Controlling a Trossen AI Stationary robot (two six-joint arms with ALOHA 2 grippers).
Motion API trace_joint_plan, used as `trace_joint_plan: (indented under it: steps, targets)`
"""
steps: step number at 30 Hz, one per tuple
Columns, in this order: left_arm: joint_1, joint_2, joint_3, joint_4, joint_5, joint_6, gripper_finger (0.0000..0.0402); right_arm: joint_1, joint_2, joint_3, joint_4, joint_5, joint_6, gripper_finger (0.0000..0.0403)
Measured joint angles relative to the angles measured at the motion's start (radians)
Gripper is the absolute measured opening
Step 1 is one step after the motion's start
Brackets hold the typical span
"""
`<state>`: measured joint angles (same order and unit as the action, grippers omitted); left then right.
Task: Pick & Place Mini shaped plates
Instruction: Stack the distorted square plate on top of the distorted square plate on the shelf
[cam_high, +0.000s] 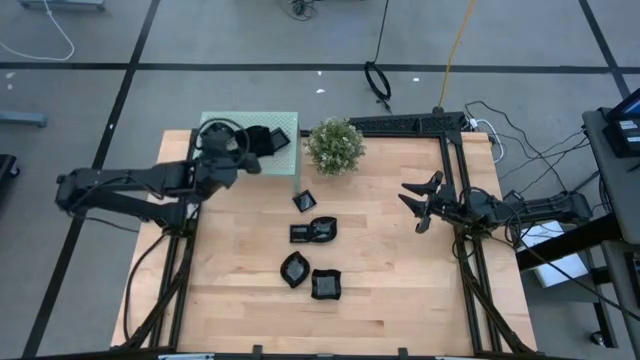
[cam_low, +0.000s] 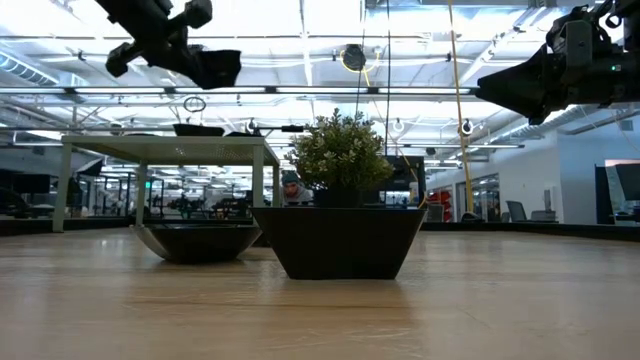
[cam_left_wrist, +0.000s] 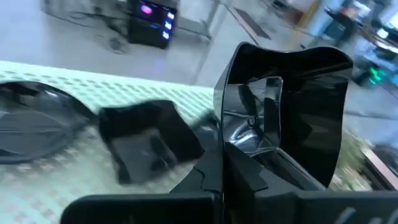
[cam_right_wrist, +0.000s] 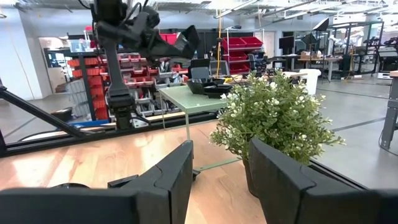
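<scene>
Jaws of the left gripper (cam_high: 272, 139) clamp a small glossy black plate (cam_left_wrist: 283, 102) above the pale green raised platform (cam_high: 215, 124) already holding some, five remain on the wooden table (cam_high: 240, 270), right gripper (cam_high: 413, 200) open, idle.

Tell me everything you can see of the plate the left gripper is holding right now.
The held plate is a small, glossy black dish with angular raised walls and a reflective inside. The left gripper is shut on its rim, carrying it tilted, in the air above the pale green raised stand at the table's back left. It touches only the gripper's fingers. Other black dishes lie on the stand below it.
</scene>
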<state>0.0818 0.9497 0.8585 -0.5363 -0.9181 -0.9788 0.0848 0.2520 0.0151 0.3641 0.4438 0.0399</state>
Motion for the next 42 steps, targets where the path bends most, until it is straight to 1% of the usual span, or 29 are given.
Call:
trace_joint_plan:
  steps: [3, 6, 11, 15, 19, 26, 33, 38, 40, 42]
  targets:
    - [0.055, 0.006, 0.000, -0.020, 0.000, -0.034, 0.0012, 0.000, 0.000, 0.000, 0.000, 0.000, 0.000, 0.0144]
    - [0.108, 0.021, 0.000, -0.046, 0.029, -0.079, 0.0017, 0.000, 0.000, 0.000, 0.000, 0.000, 0.000, 0.0144]
    - [0.188, 0.059, 0.000, -0.060, 0.081, -0.133, 0.0008, 0.000, 0.000, 0.000, -0.001, 0.000, 0.000, 0.0144]
    - [0.233, 0.063, 0.000, -0.067, 0.113, -0.143, 0.0005, 0.000, 0.000, 0.000, -0.001, 0.000, 0.000, 0.0144]
    - [0.264, 0.063, 0.000, -0.079, 0.137, -0.146, 0.0014, 0.000, 0.000, 0.000, -0.002, 0.000, 0.000, 0.0144]
    - [0.297, 0.063, 0.000, -0.100, 0.211, -0.157, 0.0006, 0.000, 0.000, 0.000, -0.002, 0.000, 0.000, 0.0144]
    - [0.298, 0.063, 0.000, -0.110, 0.211, -0.154, 0.0025, 0.000, 0.000, 0.000, -0.002, 0.000, 0.000, 0.0144]
    - [0.298, 0.063, 0.000, -0.118, 0.182, -0.119, 0.0030, 0.000, 0.000, 0.000, -0.002, 0.000, 0.000, 0.0144]
    - [0.298, 0.063, 0.000, -0.118, 0.177, -0.115, 0.0040, 0.000, 0.000, 0.000, -0.002, 0.000, 0.000, 0.0144]
    - [0.298, 0.063, 0.000, -0.117, 0.172, -0.093, 0.0061, 0.000, 0.000, 0.000, -0.002, 0.000, 0.000, 0.0144]
